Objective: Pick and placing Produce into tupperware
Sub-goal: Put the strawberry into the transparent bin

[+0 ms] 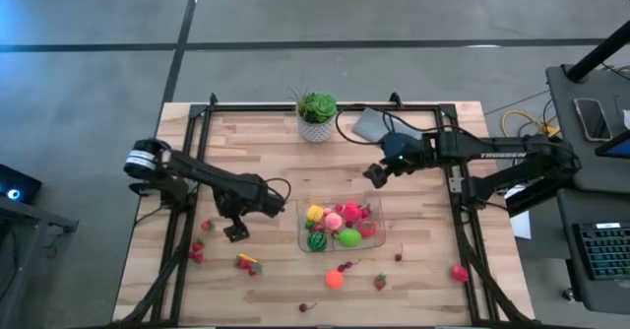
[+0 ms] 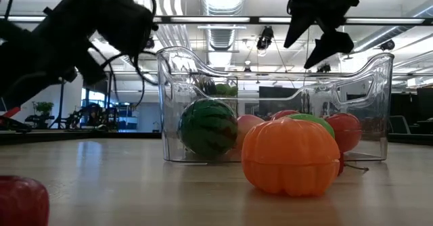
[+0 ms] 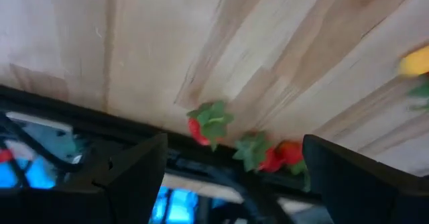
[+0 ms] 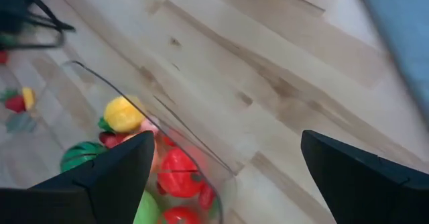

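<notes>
The clear tupperware (image 1: 301, 232) stands mid-table, holding a striped melon (image 1: 317, 241), a yellow piece (image 1: 314, 213), a pink one, a green one and red ones. Loose produce lies around it: strawberries (image 1: 197, 253) by the left edge, an orange fruit (image 1: 335, 280) and a red piece (image 1: 460, 272) toward the near edge. My left gripper (image 1: 236, 234) hovers open left of the tupperware; its wrist view shows three strawberries (image 3: 208, 123) ahead of its fingers. My right gripper (image 1: 375, 176) hangs open above the tupperware's far right corner (image 4: 154, 110) and holds nothing.
A potted plant in a white pot (image 1: 316, 117) and a folded grey cloth (image 1: 371, 124) sit at the far edge. Black frame rails run along the table's left and right sides. In the low view the orange fruit (image 2: 291, 157) lies just in front of the tupperware (image 2: 169, 84).
</notes>
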Available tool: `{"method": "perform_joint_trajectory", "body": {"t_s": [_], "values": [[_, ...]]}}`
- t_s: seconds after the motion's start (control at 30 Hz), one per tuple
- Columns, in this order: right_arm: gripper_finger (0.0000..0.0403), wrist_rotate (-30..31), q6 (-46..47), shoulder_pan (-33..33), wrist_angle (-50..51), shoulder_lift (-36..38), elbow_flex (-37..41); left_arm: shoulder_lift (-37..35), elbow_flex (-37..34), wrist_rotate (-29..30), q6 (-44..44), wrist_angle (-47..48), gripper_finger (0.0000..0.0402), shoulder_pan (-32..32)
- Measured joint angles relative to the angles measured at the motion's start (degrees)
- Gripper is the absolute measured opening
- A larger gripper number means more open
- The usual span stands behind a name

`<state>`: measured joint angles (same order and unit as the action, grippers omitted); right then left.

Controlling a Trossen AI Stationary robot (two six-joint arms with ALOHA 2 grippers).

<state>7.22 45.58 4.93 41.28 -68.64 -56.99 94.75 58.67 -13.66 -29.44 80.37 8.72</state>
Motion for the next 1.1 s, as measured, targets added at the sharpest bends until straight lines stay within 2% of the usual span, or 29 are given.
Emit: {"method": "perform_joint_trajectory", "body": {"t_s": [0.13,0.27,0.37,0.53,0.8,0.97,1.1], "values": [[0.0368,0.1,2.2,0.0,-1.8,0.0,0.0,3.5,-1.0,0.1,1.1,3.2,0.0329,0.0],[0.0368,0.1,2.4,0.0,-1.9,0.0,0.0,4.3,-3.5,0.0,0.7,-0.7,0.0329,0.6],[0.0368,0.1,2.4,0.0,-1.8,0.0,0.0,1.9,-6.6,-0.1,-3.8,-6.1,0.0329,1.5],[0.0368,0.1,2.4,0.0,-1.8,0.0,0.0,-5.6,-11.5,-0.8,-11.5,-8.1,0.0329,3.3],[0.0368,0.3,2.6,0.0,-3.9,0.0,0.0,-17.0,-18.5,0.4,-15.3,-14.4,0.0329,5.3],[0.0368,0.3,4.4,0.0,-4.4,0.0,0.0,-18.5,-22.4,0.2,-15.9,-17.3,0.0326,6.5],[0.0368,0.3,5.7,0.0,-4.4,0.0,0.0,-16.5,-23.2,-0.4,-16.4,-17.9,0.0313,6.5]]}}
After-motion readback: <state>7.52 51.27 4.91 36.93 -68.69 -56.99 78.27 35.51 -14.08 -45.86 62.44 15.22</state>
